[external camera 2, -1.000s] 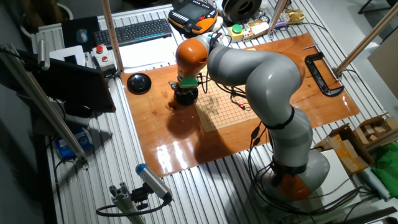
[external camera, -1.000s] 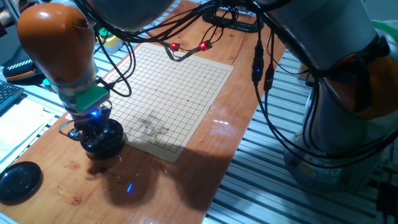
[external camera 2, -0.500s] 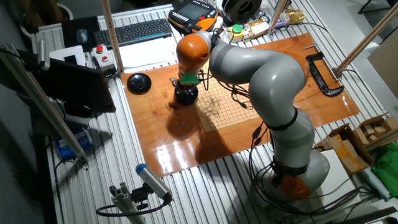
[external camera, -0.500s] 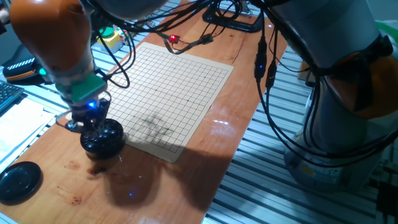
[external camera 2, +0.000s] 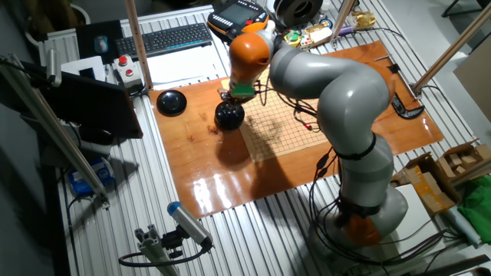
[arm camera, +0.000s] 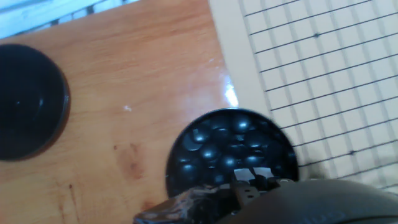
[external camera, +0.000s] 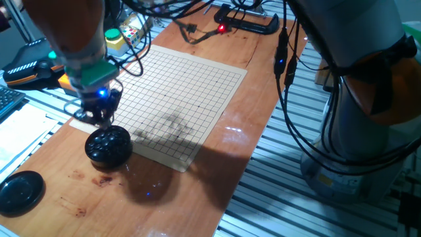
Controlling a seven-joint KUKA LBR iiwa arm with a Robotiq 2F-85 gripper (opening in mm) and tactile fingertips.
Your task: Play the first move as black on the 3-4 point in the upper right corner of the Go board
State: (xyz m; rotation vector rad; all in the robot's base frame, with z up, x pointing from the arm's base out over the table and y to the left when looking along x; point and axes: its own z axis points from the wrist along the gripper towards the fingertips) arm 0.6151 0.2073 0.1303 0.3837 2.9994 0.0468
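Note:
The tan gridded Go board (external camera: 184,92) lies on the wooden table with no stone on its lines; it also shows in the other fixed view (external camera 2: 288,126) and the hand view (arm camera: 323,68). The round black bowl (external camera: 108,145) full of glossy black stones (arm camera: 214,146) stands off the board's near left corner. My gripper (external camera: 99,117) hangs just above the bowl's far rim. Its fingertips (arm camera: 249,180) are drawn together, seemingly on one small black stone that is mostly hidden. I cannot pick out the 3-4 point at this size.
The bowl's black lid (external camera: 20,191) lies on the table to the left (arm camera: 28,102). A black clamp (external camera: 247,23) sits at the table's far edge. Cables hang from the arm over the board's far left corner. A keyboard and pendant (external camera 2: 165,38) lie beyond the table.
My gripper has risen out of the bowl and shifted slightly toward the board's far side. The bowl and lid have not moved.

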